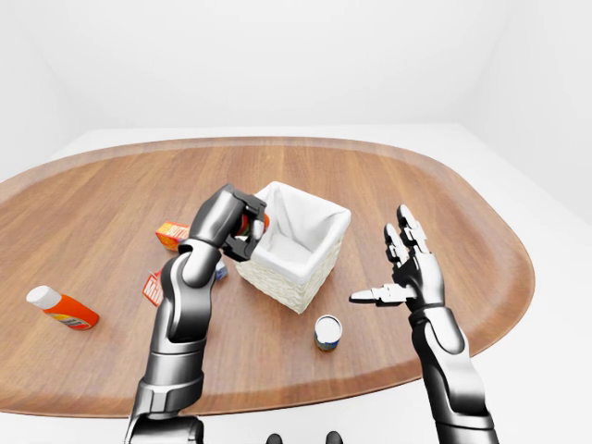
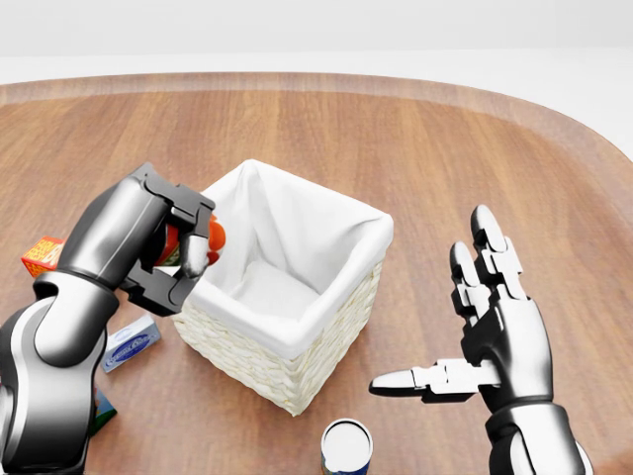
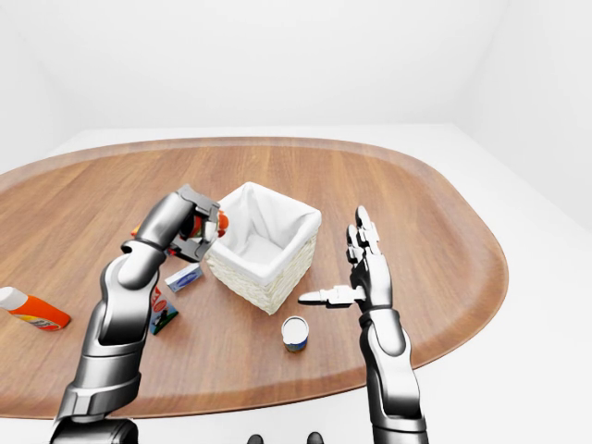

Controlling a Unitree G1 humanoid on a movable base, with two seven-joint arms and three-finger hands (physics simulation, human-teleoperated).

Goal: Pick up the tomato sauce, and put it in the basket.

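The tomato sauce [image 2: 215, 236], a red and orange container, is mostly hidden inside my left hand [image 2: 186, 263], whose fingers are shut round it. In the head view that hand is raised at the left rim of the basket [image 2: 259, 362], a wicker box with a white cloth lining, and the sauce's red end pokes out over the rim. The basket's inside shows only white cloth. My right hand [image 2: 445, 327] is open to the right of the basket, fingers spread and thumb pointing left, holding nothing.
On the oval wooden table [image 2: 445, 148] a can [image 2: 346, 447] stands below the basket. Left of my left arm lies an orange box [image 2: 40, 255], and between the arm and the basket a blue-white packet [image 2: 131, 343]. An orange bottle [image 1: 63, 309] lies at the far left.
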